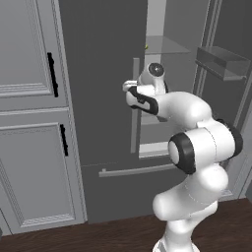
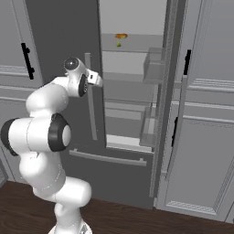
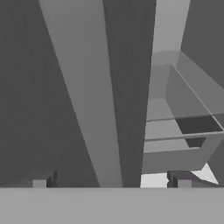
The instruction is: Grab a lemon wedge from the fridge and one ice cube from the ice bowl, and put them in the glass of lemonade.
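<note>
1. Fridge (image 2: 68,41): you are facing the tall dark grey fridge. Its right door is swung open on the pale grey interior; its left door is shut.
2. Lemon wedge (image 2: 119,44): a tiny yellow-green piece on an upper clear shelf (image 2: 137,43) inside the fridge, just below a small flat orange-brown round item (image 2: 121,35) in the right base view. In the left base view you see it as a speck at the edge of the shut door (image 1: 146,47).
3. Jaws (image 3: 111,183): the 2 dark tips stand wide apart, open, holding nothing. Between them rises the long light-grey bar handle (image 3: 87,96) of the left door.
4. Hand position: your hand is beside the upper part of that bar handle (image 1: 135,106), at the front of the left door; you cannot tell whether it touches.
5. Door bins (image 2: 153,68): clear bins hang on the inner side of the open right door.
6. Surroundings: light grey panelled cabinets (image 1: 29,123) with black handles (image 1: 52,74) flank the fridge.
</note>
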Controlling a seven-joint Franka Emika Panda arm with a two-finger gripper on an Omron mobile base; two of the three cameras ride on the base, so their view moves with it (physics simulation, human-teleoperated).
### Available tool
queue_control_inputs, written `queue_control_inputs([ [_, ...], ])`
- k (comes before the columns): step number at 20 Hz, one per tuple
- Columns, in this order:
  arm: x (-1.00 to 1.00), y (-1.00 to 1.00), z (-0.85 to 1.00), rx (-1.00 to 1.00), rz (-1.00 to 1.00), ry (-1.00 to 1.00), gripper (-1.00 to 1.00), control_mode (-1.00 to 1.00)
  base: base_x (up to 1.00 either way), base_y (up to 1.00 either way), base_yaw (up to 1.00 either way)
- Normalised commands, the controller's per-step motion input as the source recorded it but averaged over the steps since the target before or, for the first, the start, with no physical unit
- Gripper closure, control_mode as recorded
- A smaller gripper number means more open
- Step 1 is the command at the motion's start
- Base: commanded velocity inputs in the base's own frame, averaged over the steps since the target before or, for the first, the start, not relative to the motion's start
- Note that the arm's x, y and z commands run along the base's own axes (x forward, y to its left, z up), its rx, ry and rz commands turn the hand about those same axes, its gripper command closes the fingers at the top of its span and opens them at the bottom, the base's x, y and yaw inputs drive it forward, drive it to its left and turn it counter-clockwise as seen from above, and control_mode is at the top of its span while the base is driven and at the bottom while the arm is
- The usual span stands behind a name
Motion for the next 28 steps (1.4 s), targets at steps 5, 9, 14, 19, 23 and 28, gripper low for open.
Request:
queue_control_inputs([
  [5, 0.52, 0.15, 0.0, -0.1, -0.01, 0.01, -1.0, -1.0, 0.0, 0.0, 0.0],
  [9, 0.38, 0.18, -0.04, -0.04, 0.0, 0.01, -1.0, -1.0, 0.0, 0.0, 0.0],
  [14, 0.44, 0.12, -0.18, -0.01, 0.0, 0.0, -1.0, -1.0, 0.0, 0.0, 0.0],
  [19, 0.34, 0.02, -0.16, 0.0, 0.0, 0.0, -1.0, -1.0, 0.0, 0.0, 0.0],
  [23, 0.18, 0.1, -0.01, 0.0, 0.0, 0.0, 1.0, -1.0, 0.0, 0.0, 0.0],
  [28, 0.18, 0.09, 0.0, 0.0, 0.0, 0.01, 1.0, -1.0, 0.0, 0.0, 0.0],
])
